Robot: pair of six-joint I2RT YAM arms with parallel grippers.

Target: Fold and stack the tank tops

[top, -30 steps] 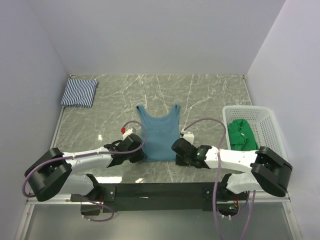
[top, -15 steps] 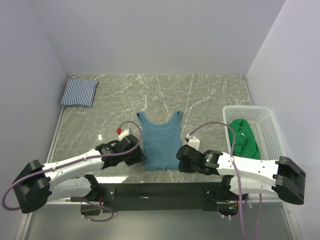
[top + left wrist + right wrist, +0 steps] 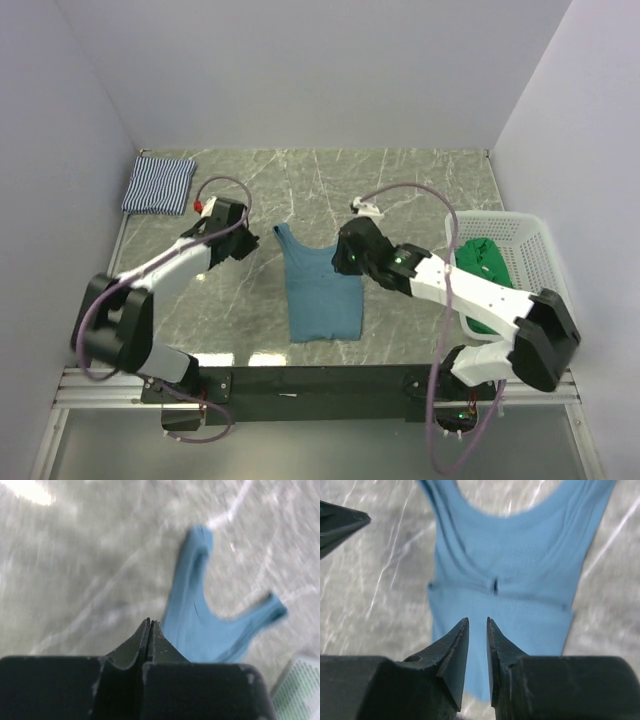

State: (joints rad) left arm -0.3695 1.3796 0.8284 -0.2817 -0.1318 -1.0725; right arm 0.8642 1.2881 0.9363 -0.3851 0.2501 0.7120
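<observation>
Lying on the table point(image 3: 420, 190), the teal tank top point(image 3: 322, 290) has the right gripper point(image 3: 477, 621) over it, jaws a crack apart, and the left gripper point(image 3: 150, 625) pinched together, empty, beside its strap.

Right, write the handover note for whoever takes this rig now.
Left claw: shut, empty, left of the teal top, clear of it.
Right claw: slightly open, empty, over the teal top.
Striped top: folded, far-left corner. Teal top: flat mid-table. Green top: in the basket.
Done: striped one. Left: fold teal and green, stack all.
</observation>
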